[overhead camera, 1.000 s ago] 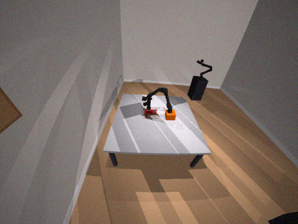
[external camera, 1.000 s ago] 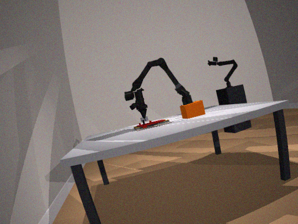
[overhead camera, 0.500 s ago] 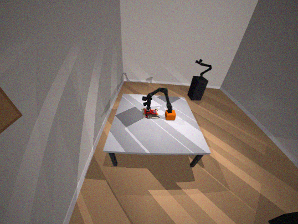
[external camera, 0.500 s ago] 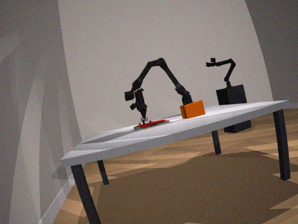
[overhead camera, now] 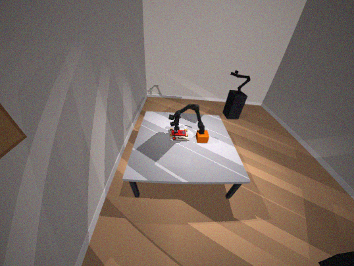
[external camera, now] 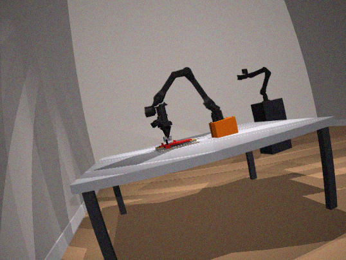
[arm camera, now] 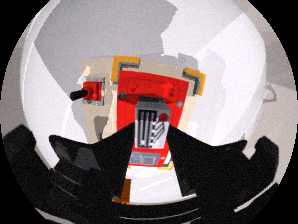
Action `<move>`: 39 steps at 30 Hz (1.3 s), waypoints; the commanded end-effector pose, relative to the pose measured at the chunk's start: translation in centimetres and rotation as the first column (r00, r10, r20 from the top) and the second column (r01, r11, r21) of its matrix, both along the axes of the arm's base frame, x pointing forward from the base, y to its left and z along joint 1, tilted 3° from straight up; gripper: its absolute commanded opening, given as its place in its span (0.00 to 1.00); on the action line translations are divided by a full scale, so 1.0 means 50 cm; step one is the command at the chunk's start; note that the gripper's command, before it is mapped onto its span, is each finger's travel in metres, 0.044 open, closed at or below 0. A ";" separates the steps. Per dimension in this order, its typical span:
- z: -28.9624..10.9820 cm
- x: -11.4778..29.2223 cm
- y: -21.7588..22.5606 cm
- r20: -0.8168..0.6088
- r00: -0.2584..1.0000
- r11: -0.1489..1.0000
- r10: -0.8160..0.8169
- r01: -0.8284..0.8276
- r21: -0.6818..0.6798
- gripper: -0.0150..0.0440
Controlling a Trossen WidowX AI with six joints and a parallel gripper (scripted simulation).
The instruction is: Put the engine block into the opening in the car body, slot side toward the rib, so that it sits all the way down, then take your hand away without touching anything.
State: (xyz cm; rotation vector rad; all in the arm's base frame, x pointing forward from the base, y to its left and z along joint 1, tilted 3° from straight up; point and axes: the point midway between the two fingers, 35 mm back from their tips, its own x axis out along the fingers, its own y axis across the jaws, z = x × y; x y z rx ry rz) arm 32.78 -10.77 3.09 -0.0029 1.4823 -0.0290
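Note:
The red car body (overhead camera: 179, 134) (external camera: 183, 141) (arm camera: 126, 114) lies on the table, with yellow corner pieces around it. The grey engine block (external camera: 167, 139) (arm camera: 151, 127) is between my fingertips, over the middle of the car body. In the wrist view its dark slots face up to me, with a red dot at its upper right. My gripper (overhead camera: 176, 132) (external camera: 167, 137) (arm camera: 150, 126) points down and is shut on the engine block. The block and fingers cover the opening; the rib cannot be made out, nor how deep the block sits.
A cream panel (overhead camera: 183, 139) (arm camera: 93, 116) lies beside the car body, with a red part (arm camera: 91, 92) and black lever (arm camera: 78, 94) on it. The orange block (overhead camera: 202, 137) (external camera: 224, 127) stands at my arm's base. Another arm stands on a black pedestal (overhead camera: 235, 105) (external camera: 273, 111) beyond the table.

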 end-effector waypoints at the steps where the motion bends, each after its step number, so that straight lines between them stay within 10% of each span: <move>1: -0.001 0.001 0.001 0.001 1.000 1.000 0.020 -0.020 0.001 0.52; 39: -0.013 0.004 0.000 0.003 0.996 0.996 -0.084 0.084 0.010 0.52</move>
